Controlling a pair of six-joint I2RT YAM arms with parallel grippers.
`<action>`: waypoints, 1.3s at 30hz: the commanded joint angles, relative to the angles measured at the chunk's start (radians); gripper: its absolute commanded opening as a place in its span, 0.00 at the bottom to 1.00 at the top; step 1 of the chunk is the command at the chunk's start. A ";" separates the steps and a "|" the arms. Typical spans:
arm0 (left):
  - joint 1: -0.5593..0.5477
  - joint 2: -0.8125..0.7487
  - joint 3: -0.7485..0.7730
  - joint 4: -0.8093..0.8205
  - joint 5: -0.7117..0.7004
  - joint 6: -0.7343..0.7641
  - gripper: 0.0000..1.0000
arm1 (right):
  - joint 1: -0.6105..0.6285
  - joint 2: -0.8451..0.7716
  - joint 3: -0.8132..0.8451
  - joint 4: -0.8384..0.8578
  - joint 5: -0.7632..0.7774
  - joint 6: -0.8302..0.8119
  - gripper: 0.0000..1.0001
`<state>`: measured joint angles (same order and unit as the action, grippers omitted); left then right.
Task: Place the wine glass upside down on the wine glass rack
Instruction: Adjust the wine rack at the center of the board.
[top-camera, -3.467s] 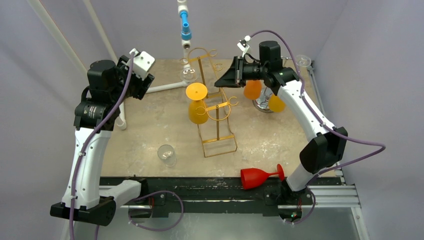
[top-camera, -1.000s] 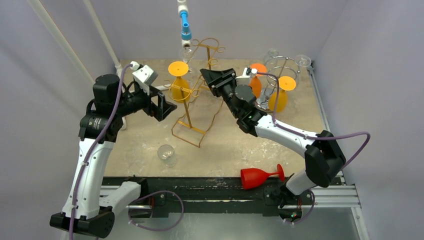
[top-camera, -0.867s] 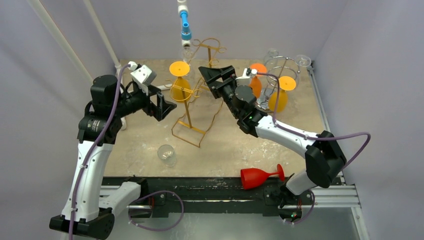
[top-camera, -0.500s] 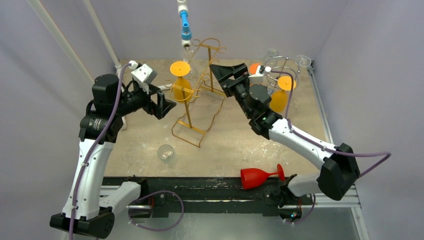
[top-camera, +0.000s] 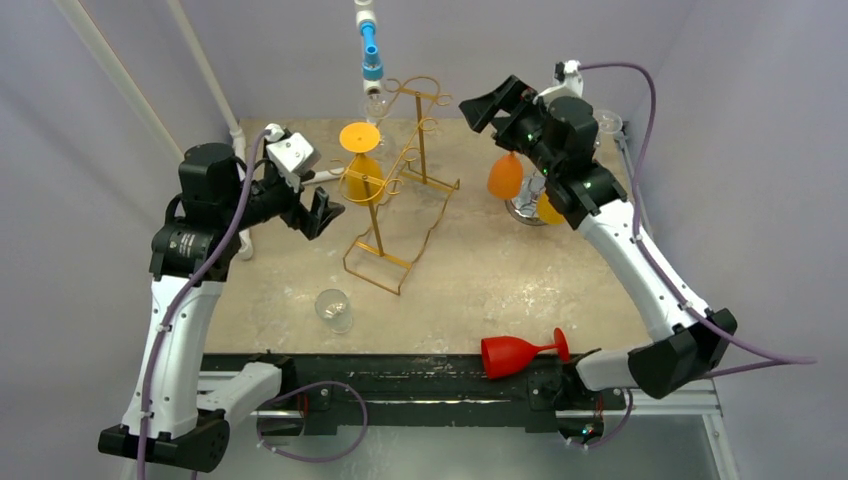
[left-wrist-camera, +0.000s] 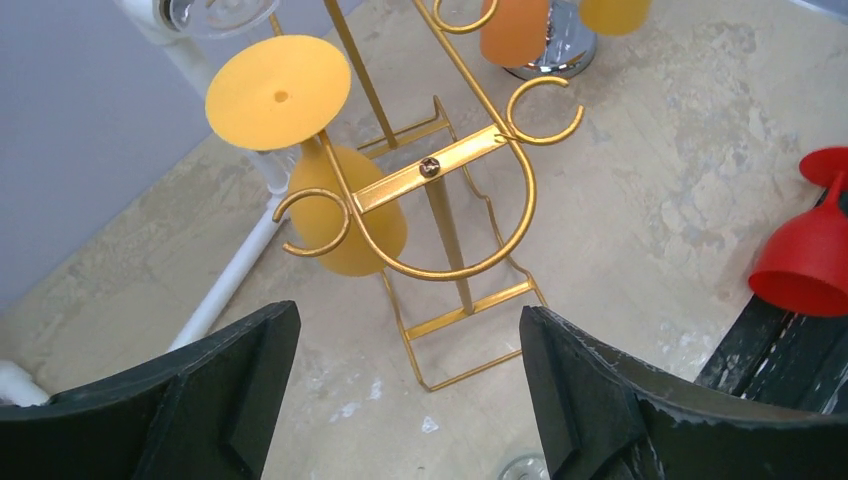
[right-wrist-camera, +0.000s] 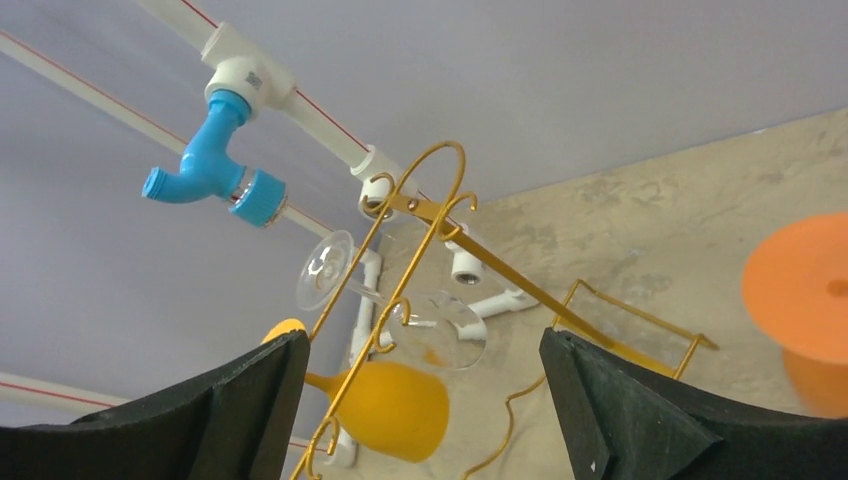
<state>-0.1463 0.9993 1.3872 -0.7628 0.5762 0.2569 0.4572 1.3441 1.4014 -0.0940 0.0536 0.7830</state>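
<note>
View from above of a stone-patterned counter (top-camera: 520, 270) with two robot arms. A gold wire rack (top-camera: 402, 190) stands in the middle, toward the back. A yellow wine glass (top-camera: 362, 172) hangs from it upside down: its long axis is upright, the flat foot on top and the bowl pointing down at the counter, with the stem caught in one of the rack's curled hooks. A clear wine glass (right-wrist-camera: 440, 335) hangs higher on the same rack, close to a blue tap (top-camera: 372, 50).

The left end effector (top-camera: 322, 213) hovers just left of the rack, apart from it, its fingers spread wide and holding nothing. The right end effector (top-camera: 490, 100) is raised above the back right of the counter, released as well, with nothing between its fingers.

A red wine glass (top-camera: 520, 352) lies on its side at the counter's near edge, its long axis running left to right, mouth to the left and foot to the right. A clear glass (top-camera: 334, 309) sits on the counter near the front left. At the back right, an orange glass (top-camera: 505, 178) hangs bowl down on a chrome rack (top-camera: 527, 210).
</note>
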 joint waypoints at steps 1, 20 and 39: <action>-0.003 0.002 0.097 -0.113 0.075 0.238 0.88 | -0.049 0.105 0.254 -0.182 -0.106 -0.213 0.95; -0.076 -0.010 -0.010 0.067 0.198 0.486 0.83 | -0.077 0.638 0.908 -0.395 -0.327 -0.389 0.74; -0.119 -0.013 -0.042 0.061 0.119 0.669 0.64 | -0.123 0.780 0.995 -0.294 -0.546 -0.277 0.61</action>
<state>-0.2581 0.9989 1.3396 -0.7006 0.6804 0.8619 0.3351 2.1250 2.3619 -0.4412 -0.4206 0.4755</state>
